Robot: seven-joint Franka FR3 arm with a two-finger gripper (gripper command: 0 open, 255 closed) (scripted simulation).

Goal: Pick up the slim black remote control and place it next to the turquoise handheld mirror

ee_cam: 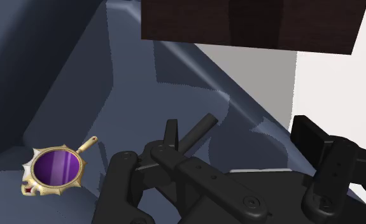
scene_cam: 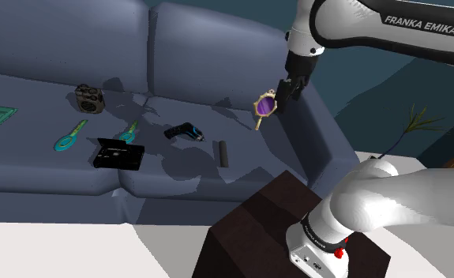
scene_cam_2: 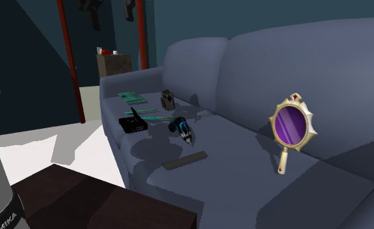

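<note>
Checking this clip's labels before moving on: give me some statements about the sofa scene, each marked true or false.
1. The slim black remote lies on the sofa seat, unheld. True.
2. The gripper is shut on the gold-framed purple mirror. False: its fingers stand apart, holding nothing.
3. That mirror lies flat on the seat. False: it stands upright, handle down, by the backrest.
4. The remote touches a turquoise hand mirror. False: the cordless screwdriver lies between them.
5. A small dark radio sits by the backrest. True.
</note>
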